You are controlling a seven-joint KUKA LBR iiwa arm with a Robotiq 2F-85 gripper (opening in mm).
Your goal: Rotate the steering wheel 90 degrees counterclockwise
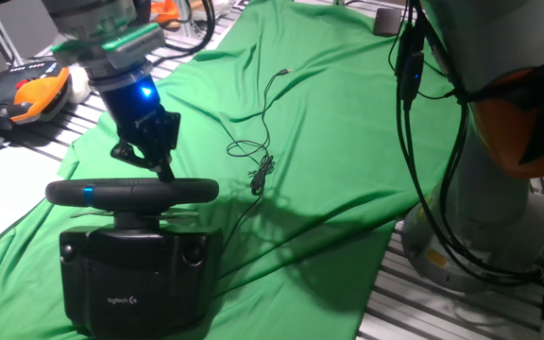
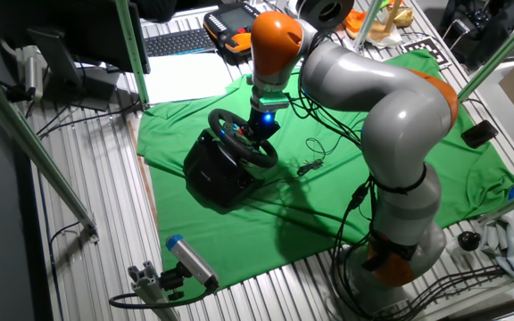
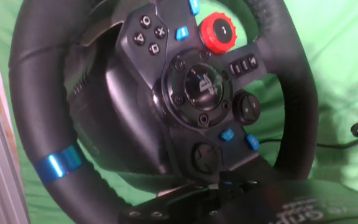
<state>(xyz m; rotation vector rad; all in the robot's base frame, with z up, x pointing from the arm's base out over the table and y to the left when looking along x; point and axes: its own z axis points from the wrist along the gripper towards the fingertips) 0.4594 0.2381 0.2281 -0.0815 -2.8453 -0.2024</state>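
Observation:
The steering wheel (image 1: 130, 193) is a black padded rim with a blue stripe (image 1: 87, 194). It sits on a boxy black base (image 1: 140, 279) with a white Logitech logo, on the green cloth (image 1: 329, 123). My gripper (image 1: 165, 170) reaches down from behind, and its tip touches the wheel's top near the middle. The fingers look closed together and hold nothing. In the other fixed view the gripper (image 2: 261, 129) is at the wheel's (image 2: 242, 138) far side. The hand view shows the wheel face close up, with the hub (image 3: 201, 87), the blue stripe (image 3: 58, 163) at lower left and dark fingers (image 3: 185, 202) at the bottom.
Thin black cables (image 1: 253, 156) lie on the cloth to the right of the wheel. An orange-and-black tool (image 1: 36, 93) sits at the left on the metal table. The arm's base (image 1: 480, 227) and hanging cables (image 1: 409, 85) stand at the right. A blue-capped cylinder (image 2: 190, 259) lies near the front edge.

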